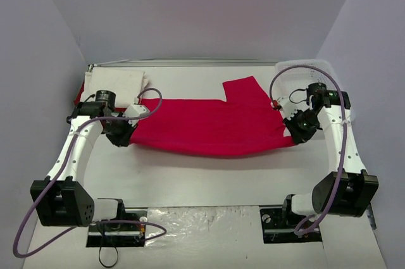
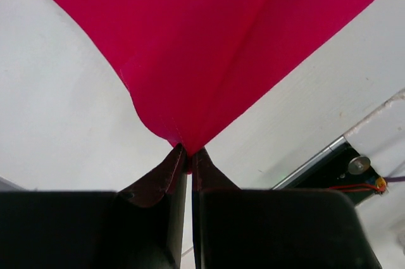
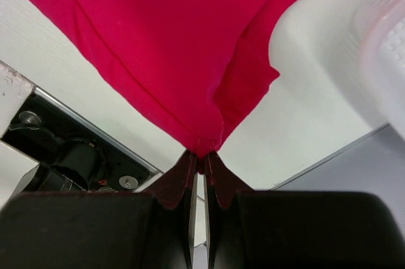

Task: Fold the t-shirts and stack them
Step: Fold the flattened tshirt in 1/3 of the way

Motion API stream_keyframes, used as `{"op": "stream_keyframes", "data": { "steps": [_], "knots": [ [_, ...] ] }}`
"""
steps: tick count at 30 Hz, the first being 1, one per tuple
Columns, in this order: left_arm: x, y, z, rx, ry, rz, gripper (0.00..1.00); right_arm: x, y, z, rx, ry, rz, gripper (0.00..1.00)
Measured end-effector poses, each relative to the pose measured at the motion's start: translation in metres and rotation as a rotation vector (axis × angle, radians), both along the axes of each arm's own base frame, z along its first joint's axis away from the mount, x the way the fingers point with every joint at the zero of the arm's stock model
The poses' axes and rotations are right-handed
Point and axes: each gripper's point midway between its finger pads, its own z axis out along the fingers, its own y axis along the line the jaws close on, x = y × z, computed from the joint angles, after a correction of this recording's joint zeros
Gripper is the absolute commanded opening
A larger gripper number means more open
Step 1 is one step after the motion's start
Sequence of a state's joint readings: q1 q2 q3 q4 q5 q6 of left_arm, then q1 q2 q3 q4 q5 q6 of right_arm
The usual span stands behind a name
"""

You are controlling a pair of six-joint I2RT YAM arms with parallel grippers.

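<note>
The left gripper (image 2: 188, 157) is pinched tight on one end of the red t-shirt (image 1: 209, 126). The right gripper (image 3: 201, 162) is pinched tight on the other end. The shirt is stretched between them over the table (image 1: 209, 177). A white t-shirt (image 1: 117, 83) is laid at the far left corner.
</note>
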State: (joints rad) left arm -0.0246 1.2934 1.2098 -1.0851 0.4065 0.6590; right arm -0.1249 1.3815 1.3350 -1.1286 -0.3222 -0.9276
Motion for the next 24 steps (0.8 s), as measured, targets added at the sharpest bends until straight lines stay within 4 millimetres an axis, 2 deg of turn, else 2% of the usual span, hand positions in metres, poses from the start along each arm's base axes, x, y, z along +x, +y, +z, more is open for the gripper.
{"op": "stream_keyframes", "data": {
  "steps": [7,12,13,14,15,16,19,24],
  "knots": [
    [-0.030,0.000,-0.029,0.002,0.117,-0.059,0.02,-0.036,0.001,-0.029,-0.008,0.102,0.019,0.00],
    [-0.046,0.000,-0.038,0.003,0.149,-0.112,0.06,-0.050,-0.001,-0.033,-0.024,0.100,0.030,0.00],
    [-0.049,0.000,-0.039,0.003,0.153,-0.121,0.16,-0.052,-0.001,-0.033,-0.030,0.097,0.033,0.20],
    [-0.053,0.000,-0.040,0.003,0.158,-0.134,0.25,-0.056,-0.002,-0.034,-0.038,0.096,0.036,0.33],
    [-0.056,0.000,-0.040,0.004,0.161,-0.150,0.32,-0.059,-0.004,-0.036,-0.048,0.101,0.035,0.39],
    [-0.060,0.000,-0.041,0.002,0.169,-0.165,0.34,-0.061,-0.005,-0.037,-0.056,0.108,0.037,0.45],
    [-0.070,-0.001,-0.039,-0.007,0.191,-0.203,0.40,-0.065,-0.009,-0.040,-0.076,0.123,0.043,0.60],
    [-0.079,-0.002,-0.038,-0.014,0.211,-0.246,0.42,-0.065,-0.011,-0.039,-0.092,0.115,0.054,0.63]
  ]
}}
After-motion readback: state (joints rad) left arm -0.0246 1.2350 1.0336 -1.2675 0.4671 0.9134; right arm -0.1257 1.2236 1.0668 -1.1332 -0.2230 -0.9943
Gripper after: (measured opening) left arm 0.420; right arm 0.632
